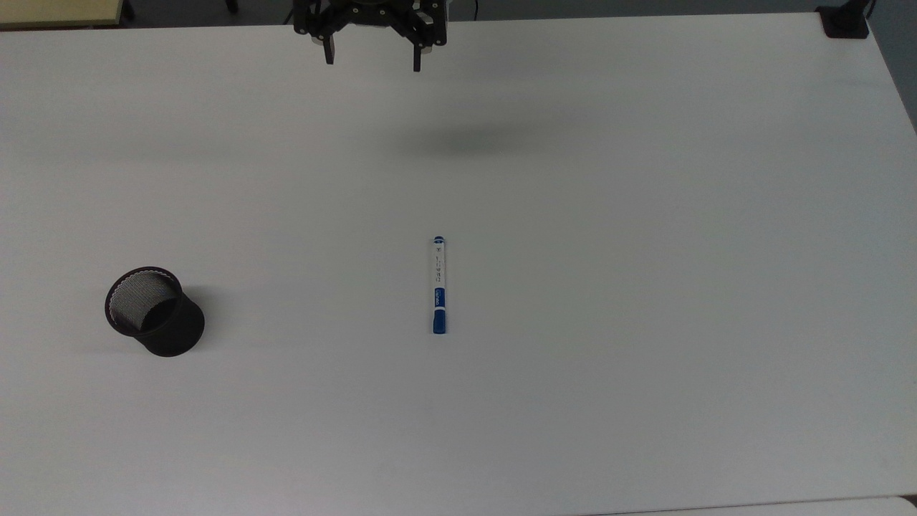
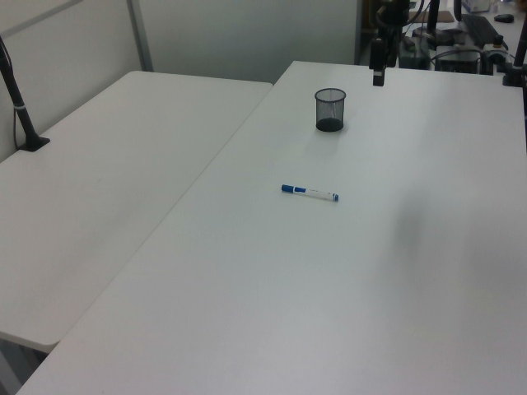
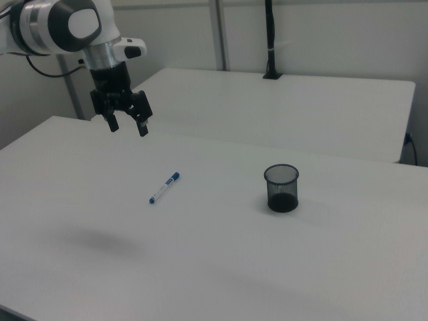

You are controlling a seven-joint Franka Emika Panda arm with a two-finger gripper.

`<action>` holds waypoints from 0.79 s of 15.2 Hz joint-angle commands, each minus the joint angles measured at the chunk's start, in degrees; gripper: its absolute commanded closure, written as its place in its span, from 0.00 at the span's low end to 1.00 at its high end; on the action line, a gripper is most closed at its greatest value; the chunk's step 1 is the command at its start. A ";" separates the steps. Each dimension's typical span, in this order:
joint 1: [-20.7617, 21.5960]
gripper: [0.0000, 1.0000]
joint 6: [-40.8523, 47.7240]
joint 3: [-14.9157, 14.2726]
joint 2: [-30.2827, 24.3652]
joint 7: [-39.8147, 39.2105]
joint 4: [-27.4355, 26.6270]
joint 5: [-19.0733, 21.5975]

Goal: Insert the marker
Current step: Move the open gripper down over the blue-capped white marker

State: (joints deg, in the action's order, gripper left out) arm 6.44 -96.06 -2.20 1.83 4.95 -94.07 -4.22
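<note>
The marker (image 1: 438, 284) lies flat on the white table, white barrel with a blue cap; it also shows as the marker (image 2: 310, 192) and the marker (image 3: 164, 187). A black mesh cup (image 1: 152, 311) stands upright at the top view's left, also the cup (image 2: 329, 109) and the cup (image 3: 281, 188). My gripper (image 1: 372, 61) hangs open high above the table at the top view's upper edge, far from the marker, holding nothing. In the right view the gripper (image 3: 128, 126) hovers up and left of the marker.
A second white table (image 2: 123, 164) adjoins this one on the left view's left. A black post with a base (image 3: 270, 40) stands on it. A black clamp (image 1: 844, 21) sits at the top view's upper right corner.
</note>
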 commanded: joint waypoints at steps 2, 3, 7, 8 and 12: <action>-0.11 0.00 0.26 0.71 -1.04 0.23 -1.46 1.14; -0.11 0.00 0.26 0.71 -1.04 0.23 -1.46 1.05; -0.11 0.00 0.00 0.71 -0.52 0.15 -1.38 1.05; -0.28 0.00 -0.09 0.71 -0.51 0.06 -1.37 1.05; -0.28 0.00 -4.99 0.62 1.50 -0.29 -1.29 0.97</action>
State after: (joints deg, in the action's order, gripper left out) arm 6.42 -96.52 -1.71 2.25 4.95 -94.20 -4.22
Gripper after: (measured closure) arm 0.000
